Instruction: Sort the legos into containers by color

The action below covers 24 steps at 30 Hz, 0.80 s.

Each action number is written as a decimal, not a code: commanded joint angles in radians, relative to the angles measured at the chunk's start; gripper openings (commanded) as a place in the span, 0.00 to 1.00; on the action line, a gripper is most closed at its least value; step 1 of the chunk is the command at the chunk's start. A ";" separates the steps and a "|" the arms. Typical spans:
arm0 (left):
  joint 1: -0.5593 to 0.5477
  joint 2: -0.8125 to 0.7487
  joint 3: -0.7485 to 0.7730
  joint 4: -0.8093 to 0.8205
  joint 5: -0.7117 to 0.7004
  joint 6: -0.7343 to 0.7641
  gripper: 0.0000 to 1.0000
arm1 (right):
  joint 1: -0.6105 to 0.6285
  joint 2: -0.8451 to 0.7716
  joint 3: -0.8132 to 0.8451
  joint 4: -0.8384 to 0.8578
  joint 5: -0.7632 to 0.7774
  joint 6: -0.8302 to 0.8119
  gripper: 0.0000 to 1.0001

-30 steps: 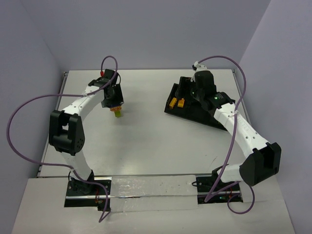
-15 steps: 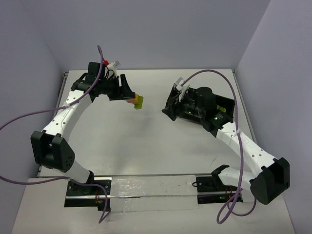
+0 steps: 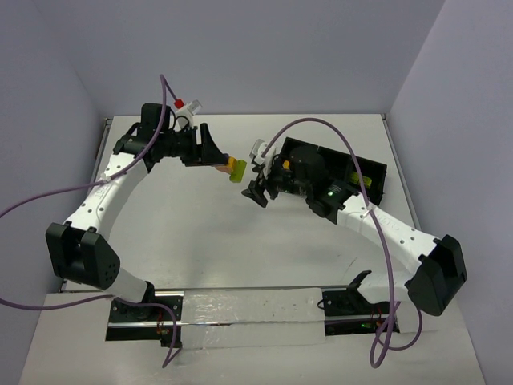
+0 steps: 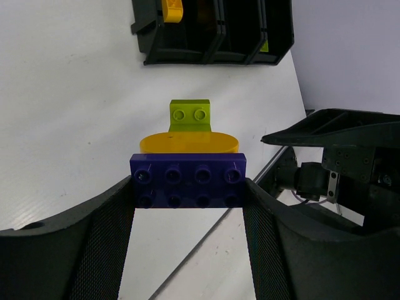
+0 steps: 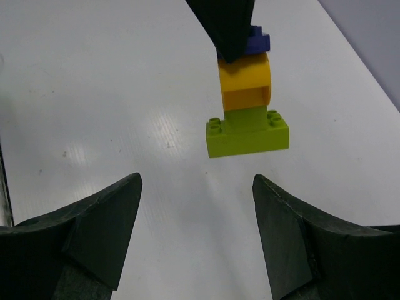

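A stack of three joined legos [image 3: 234, 169] is held over the white surface [image 3: 200, 233] by the left pincer [image 4: 187, 187]. Its fingers are clamped on the two ends of the blue-purple studded plastic brick [image 4: 187, 181], which lies crosswise between the fingertips. An orange-yellow rounded plastic piece [image 4: 189, 142] is attached beyond it, and a lime green studded plastic brick [image 4: 190, 115] forms the far end, outside the grip. The right pincer [image 5: 197, 187] is spread wide and faced toward the stack, whose lime green end lies just ahead of its fingertips, apart from them. A long black plastic tray [image 3: 370, 168] is seen behind the right arm; one end compartment contains an orange-yellow brick [image 4: 172, 9].
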 commanded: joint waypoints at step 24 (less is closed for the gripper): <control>0.001 -0.103 -0.044 0.045 0.052 -0.004 0.00 | 0.061 0.284 0.258 0.155 0.084 -0.026 0.43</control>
